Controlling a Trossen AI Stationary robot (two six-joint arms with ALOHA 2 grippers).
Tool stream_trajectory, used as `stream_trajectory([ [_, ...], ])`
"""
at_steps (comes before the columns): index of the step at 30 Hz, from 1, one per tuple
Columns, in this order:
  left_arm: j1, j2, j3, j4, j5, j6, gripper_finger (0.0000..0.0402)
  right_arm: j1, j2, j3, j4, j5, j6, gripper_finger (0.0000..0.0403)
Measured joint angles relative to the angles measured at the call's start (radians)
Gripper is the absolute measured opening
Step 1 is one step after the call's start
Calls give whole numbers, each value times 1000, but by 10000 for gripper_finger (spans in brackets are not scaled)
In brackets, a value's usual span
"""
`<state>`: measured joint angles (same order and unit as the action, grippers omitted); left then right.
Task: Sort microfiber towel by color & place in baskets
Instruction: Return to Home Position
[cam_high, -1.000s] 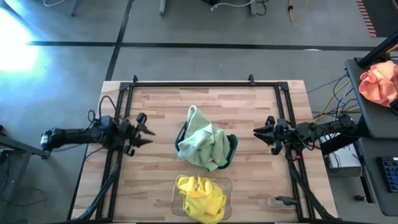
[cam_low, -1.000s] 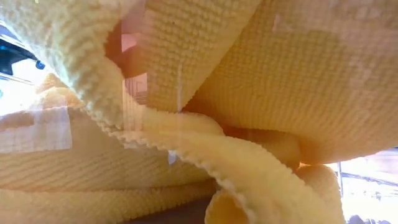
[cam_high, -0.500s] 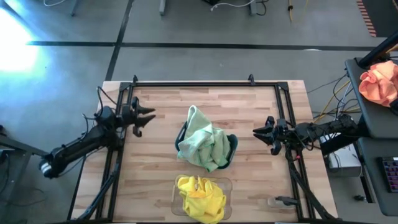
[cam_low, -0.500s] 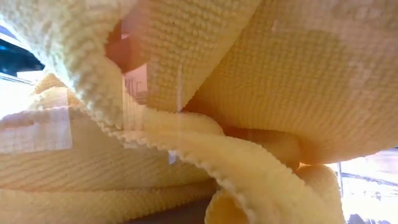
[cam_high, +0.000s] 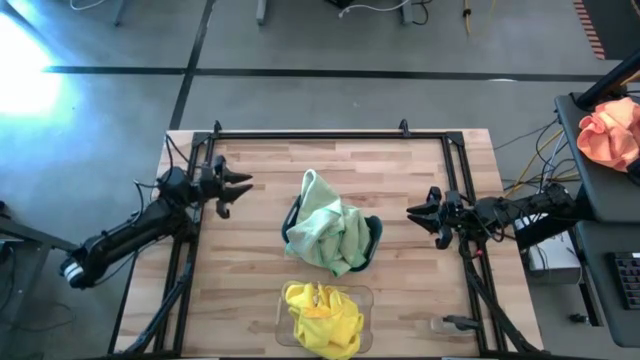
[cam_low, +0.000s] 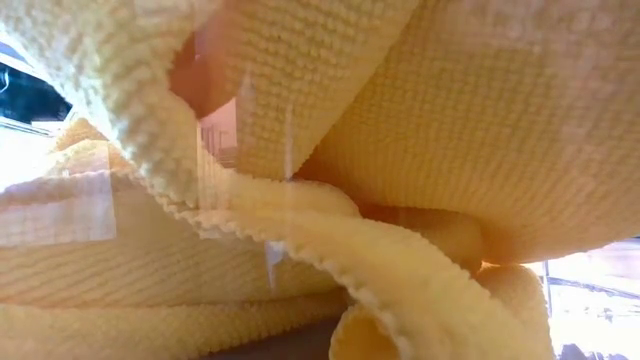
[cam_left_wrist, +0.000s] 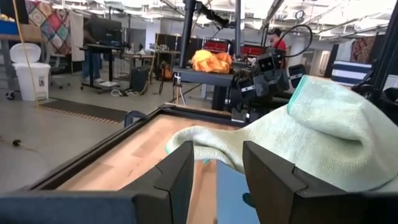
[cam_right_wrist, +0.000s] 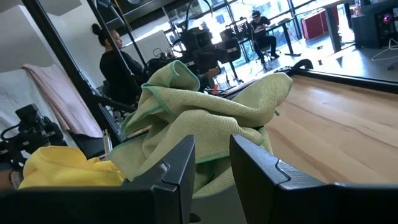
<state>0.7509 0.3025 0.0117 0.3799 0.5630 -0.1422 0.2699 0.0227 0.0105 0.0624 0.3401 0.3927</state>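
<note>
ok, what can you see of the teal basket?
The teal basket is a dark plastic tub at mid-table, mostly hidden: only bits of its rim show at left and right. A heap of pale green towels fills it and spills over the rim. It stands apart from the clear basket, lower in the high view.

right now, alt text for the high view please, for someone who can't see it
Overhead view of a wooden table: pale green towels heaped in a dark teal basket at the centre, yellow towels in a clear basket near the picture's bottom edge. The left gripper and right gripper sit open and empty at either side.
</note>
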Motion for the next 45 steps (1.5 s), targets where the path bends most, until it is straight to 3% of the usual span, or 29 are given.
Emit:
stream_trajectory([
  [45, 0, 104, 14, 1, -4, -28, 123, 0, 0, 0, 2, 0, 0, 93],
])
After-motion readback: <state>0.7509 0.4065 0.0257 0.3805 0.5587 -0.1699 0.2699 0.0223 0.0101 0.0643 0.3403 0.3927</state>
